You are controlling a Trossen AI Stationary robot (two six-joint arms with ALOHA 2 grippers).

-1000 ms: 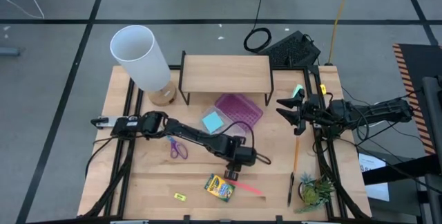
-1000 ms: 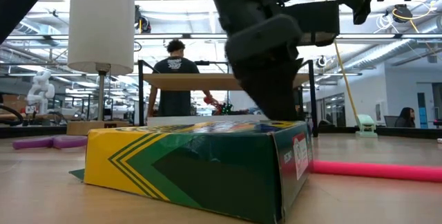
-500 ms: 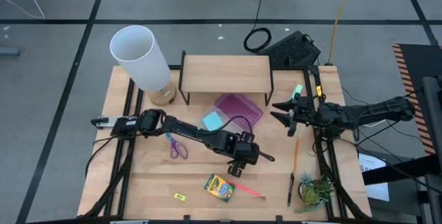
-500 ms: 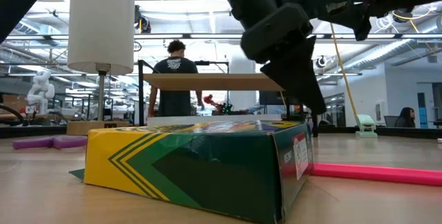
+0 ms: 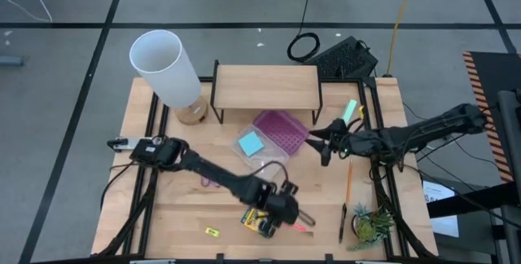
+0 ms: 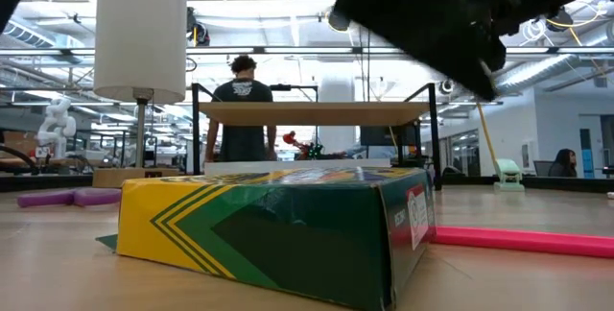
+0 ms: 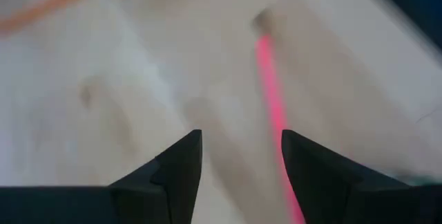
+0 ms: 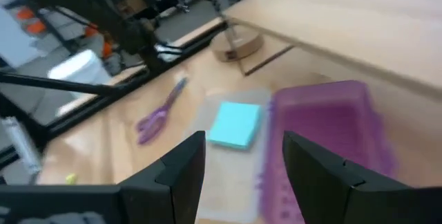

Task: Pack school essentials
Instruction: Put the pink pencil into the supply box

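Observation:
The yellow-green crayon box lies flat near the table's front edge, with the pink pen beside it. My left gripper hovers open just above them, fingers pointing down, and the pen shows by one finger. The blue sticky-note pad lies in the open clear case next to its purple lid. My right gripper is open just right of that lid. The purple scissors, the yellow piece, the orange pencil and the black pen lie on the table.
A white lamp stands at the back left and a wooden shelf at the back middle. A small potted plant sits at the front right corner. A person stands in the room beyond the table.
My left gripper has turned and moved toward the near edge, from beside the crayon box to over the box and pink pen. My right gripper has moved toward the table's left, closer to the purple lid. No object has moved.

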